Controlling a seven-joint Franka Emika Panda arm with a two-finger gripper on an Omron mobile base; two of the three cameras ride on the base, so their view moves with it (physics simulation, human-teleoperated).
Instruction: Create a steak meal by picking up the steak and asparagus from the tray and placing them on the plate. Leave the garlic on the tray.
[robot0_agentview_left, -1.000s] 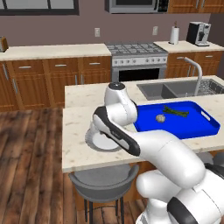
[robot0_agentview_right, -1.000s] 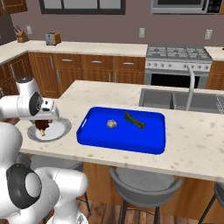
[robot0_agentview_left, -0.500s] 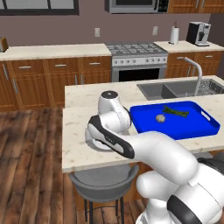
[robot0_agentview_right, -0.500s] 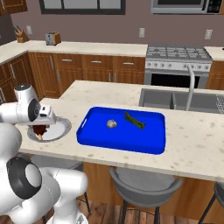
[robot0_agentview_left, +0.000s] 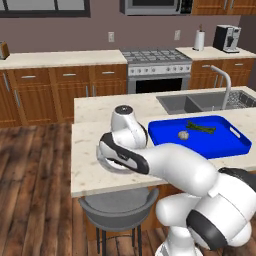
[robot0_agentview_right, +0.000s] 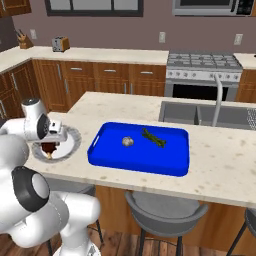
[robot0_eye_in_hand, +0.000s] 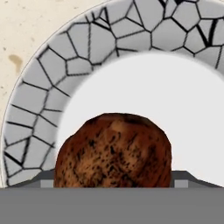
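Pincer (robot0_agentview_right: 50, 145) at the left edge of the right base view hangs low over the plate (robot0_agentview_right: 72, 141), and the steak (robot0_eye_in_hand: 113, 151) sits directly under it; in the hand view the brown meat fills the lower middle of the frame, over the white centre of the plate (robot0_eye_in_hand: 39, 92). Its finger tips are hidden behind the meat, so I cannot tell whether the jaws are clamped on the steak or already let go, nor if the meat rests on the plate or is a little above it. I judge the first half of the task as nearly done: the steak is at the plate, only the release and lift remain to be confirmed. The asparagus (robot0_agentview_right: 154, 138) is not yet moved; it lies on the blue tray (robot0_agentview_right: 170, 167) in the middle of the frame, just beside the garlic (robot0_agentview_right: 127, 142) to its left but apart from it. The garlic should remain where it is.
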